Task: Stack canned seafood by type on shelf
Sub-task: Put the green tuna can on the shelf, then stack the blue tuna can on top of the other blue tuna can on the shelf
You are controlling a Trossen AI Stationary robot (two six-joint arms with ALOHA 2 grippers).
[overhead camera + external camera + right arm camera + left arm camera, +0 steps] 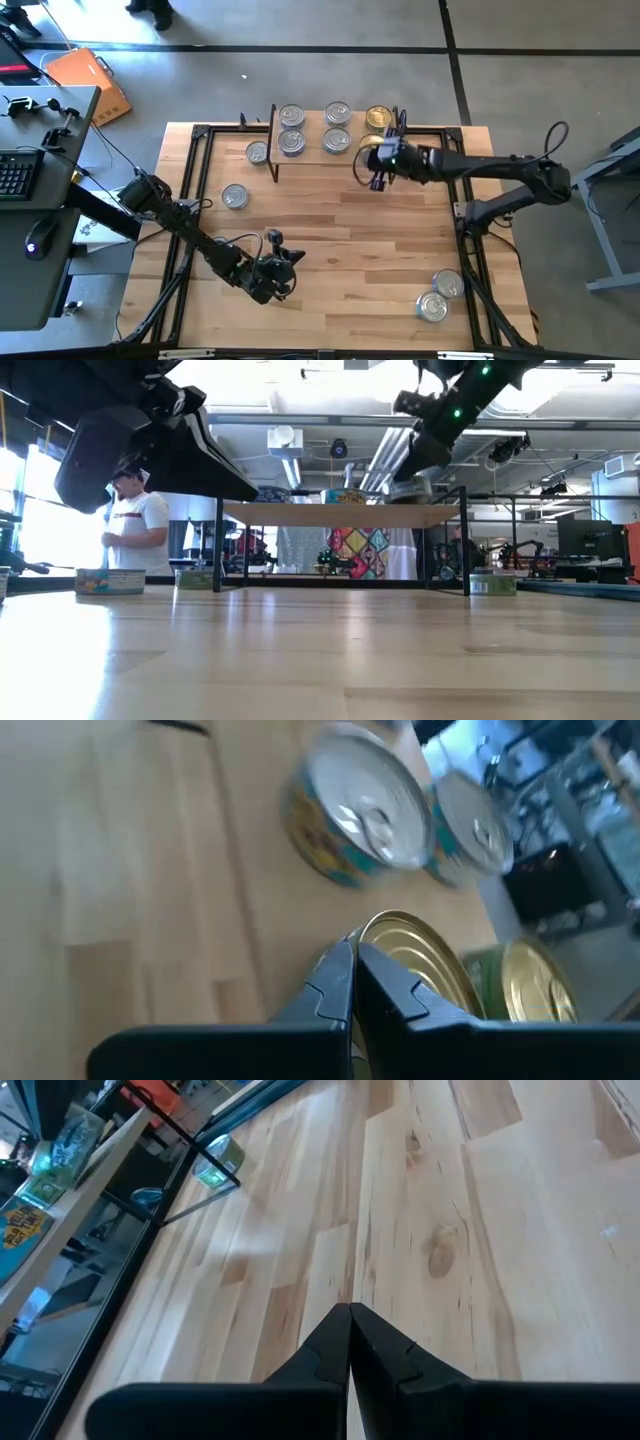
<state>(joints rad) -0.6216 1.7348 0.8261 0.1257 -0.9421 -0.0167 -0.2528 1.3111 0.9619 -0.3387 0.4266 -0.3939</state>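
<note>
Light-wood shelf (345, 155) on thin black legs carries five flat round tins (291, 116), silver and gold lids. Right gripper (378, 172) hangs at its front right corner, fingers pinched together on the rim of a gold-lidded tin (420, 970). Left gripper (272, 262) waits near the table's front, pinched together too, empty.

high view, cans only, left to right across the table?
Lone can on the bare table → can beside the shelf's left edge → shelf's left pair → middle pair → gold can at the shelf's right end → two cans at the near right corner.
</note>
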